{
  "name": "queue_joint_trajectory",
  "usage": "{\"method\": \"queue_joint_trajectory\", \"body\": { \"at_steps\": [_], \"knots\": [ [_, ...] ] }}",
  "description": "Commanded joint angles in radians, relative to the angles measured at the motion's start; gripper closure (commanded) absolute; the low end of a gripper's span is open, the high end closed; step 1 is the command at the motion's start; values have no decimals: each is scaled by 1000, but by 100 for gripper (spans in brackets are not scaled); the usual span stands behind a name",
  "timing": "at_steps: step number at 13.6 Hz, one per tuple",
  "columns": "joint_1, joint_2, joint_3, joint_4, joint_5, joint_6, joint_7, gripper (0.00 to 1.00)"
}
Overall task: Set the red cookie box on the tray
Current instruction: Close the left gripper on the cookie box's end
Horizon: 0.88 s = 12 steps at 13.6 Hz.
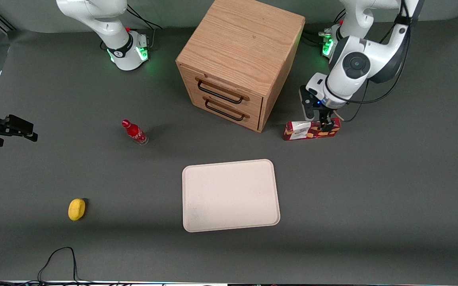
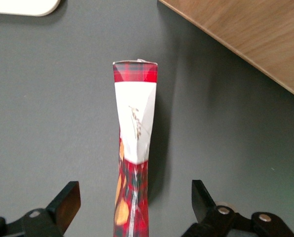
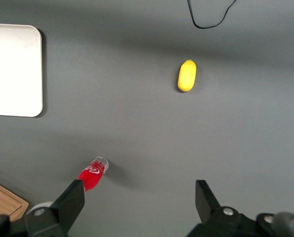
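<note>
The red cookie box (image 1: 311, 130) stands on its long edge on the grey table beside the wooden cabinet, its white label patch toward the cabinet. My gripper (image 1: 326, 123) hangs directly over the box's end away from the label. In the left wrist view the box (image 2: 134, 148) runs between the two fingers, and the gripper (image 2: 135, 202) is open, with a wide gap on each side of the carton. The cream-white tray (image 1: 230, 194) lies flat and bare, nearer the front camera than the box and the cabinet.
A two-drawer wooden cabinet (image 1: 241, 59) stands close beside the box. A small red bottle (image 1: 134, 132) and a yellow lemon-like object (image 1: 76, 209) lie toward the parked arm's end. A black cable (image 1: 58, 260) loops at the table's front edge.
</note>
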Motion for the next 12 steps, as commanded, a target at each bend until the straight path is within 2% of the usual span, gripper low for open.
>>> {"method": "queue_joint_trajectory", "body": {
  "at_steps": [1, 7, 9, 10, 11, 12],
  "knots": [
    [-19, 80, 11, -7, -11, 119, 1, 0],
    [-10, 129, 13, -13, -3, 177, 6, 0],
    [-10, 129, 13, -15, -3, 177, 6, 4],
    [-8, 131, 13, -15, -3, 179, 8, 26],
    [-7, 131, 14, -15, -3, 177, 1, 97],
    [-4, 132, 16, -15, -3, 177, -2, 100]
  ]
}}
